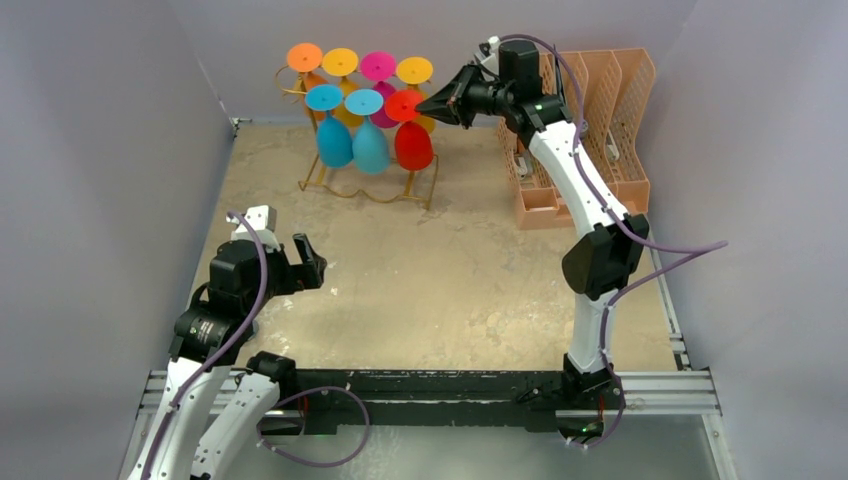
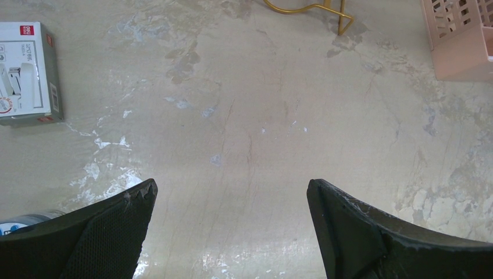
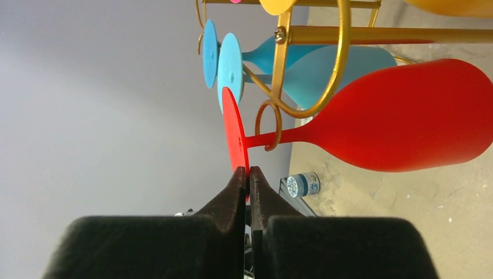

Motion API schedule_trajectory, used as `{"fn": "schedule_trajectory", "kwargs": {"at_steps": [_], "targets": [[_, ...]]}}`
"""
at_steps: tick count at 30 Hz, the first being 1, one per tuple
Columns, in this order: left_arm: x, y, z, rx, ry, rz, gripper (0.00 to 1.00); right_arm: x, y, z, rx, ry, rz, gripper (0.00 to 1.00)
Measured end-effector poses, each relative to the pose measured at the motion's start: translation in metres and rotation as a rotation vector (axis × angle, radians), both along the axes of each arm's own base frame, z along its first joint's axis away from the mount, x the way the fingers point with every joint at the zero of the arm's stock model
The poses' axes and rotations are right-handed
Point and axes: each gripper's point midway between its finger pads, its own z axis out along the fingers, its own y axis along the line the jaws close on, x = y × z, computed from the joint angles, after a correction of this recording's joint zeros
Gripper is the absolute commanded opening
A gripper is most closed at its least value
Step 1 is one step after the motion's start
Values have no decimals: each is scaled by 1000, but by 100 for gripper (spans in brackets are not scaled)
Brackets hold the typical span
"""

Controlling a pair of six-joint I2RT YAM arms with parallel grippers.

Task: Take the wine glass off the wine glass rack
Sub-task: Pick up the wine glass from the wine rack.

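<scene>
Right gripper [image 3: 249,174] was clamped on the red wine glass [image 3: 407,125] foot rim, stem crosswise through the rack [image 3: 372,36] hook [image 3: 258,123]; left gripper [image 2: 232,189] apart, well away.

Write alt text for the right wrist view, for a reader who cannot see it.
The right gripper, shut, appears to pinch the foot rim of the red wine glass, whose stem sits in a loop of the gold wine glass rack. Two blue glasses hang behind it.
</scene>
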Motion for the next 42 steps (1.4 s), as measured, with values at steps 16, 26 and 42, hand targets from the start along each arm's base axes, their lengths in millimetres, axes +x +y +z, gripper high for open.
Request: {"fn": "schedule_trajectory", "kwargs": {"at_steps": [16,26,42], "targets": [[0,0,0,0,0,0,100,-28,-11,-7,-27,31,7,0],[0,0,-2,1,3,0,100,-33,-13,-15,-38,48,10,0],[0,-1,-4,2,9,-4,100,-41,-14,-7,-24,28,39,0]]}}
